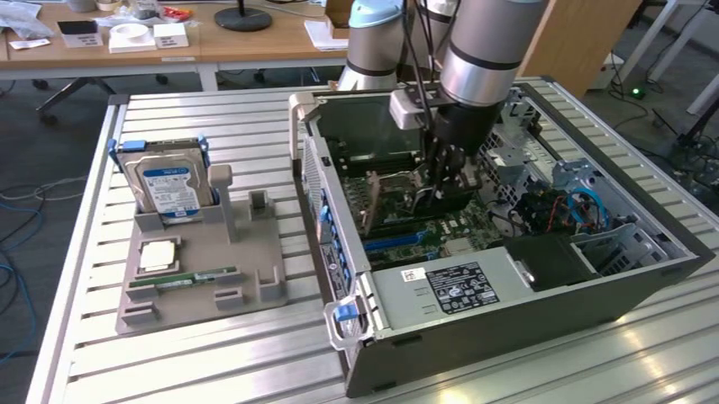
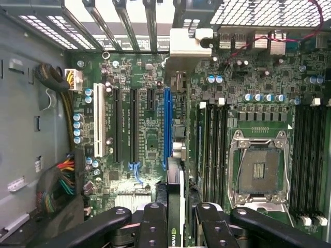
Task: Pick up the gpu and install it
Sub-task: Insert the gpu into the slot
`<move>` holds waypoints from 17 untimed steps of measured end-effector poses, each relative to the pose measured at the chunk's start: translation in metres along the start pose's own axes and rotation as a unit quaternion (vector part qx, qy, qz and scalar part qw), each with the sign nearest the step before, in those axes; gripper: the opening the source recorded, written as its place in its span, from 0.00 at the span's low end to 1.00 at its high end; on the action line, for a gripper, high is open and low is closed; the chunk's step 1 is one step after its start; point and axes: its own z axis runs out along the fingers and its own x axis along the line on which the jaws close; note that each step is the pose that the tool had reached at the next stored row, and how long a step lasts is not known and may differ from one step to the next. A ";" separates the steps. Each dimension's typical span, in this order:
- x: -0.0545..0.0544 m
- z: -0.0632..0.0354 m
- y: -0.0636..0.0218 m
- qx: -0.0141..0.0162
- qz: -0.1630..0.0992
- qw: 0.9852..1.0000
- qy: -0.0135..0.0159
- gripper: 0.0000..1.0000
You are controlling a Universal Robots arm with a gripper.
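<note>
Your gripper is clamped on the gpu, held edge-on over the motherboard inside the case. Its long axis runs along the blue slot, seemingly just beside it, not yet seated.

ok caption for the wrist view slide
fingers gripping the gpu edge-on over the motherboard near its blue slot

Silver-grey arm, pale-blue joint cap; black tool with round-headed screws
</note>
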 end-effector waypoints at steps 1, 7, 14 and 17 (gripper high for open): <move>0.000 0.0000 0.0007 0.000 0.000 1.000 0.000 0.26; 0.004 -0.0001 0.0041 0.000 0.000 1.000 0.000 0.26; 0.006 0.0002 0.0084 0.000 0.000 1.000 0.000 0.26; 0.006 0.0004 0.0106 0.000 0.000 1.000 0.000 0.26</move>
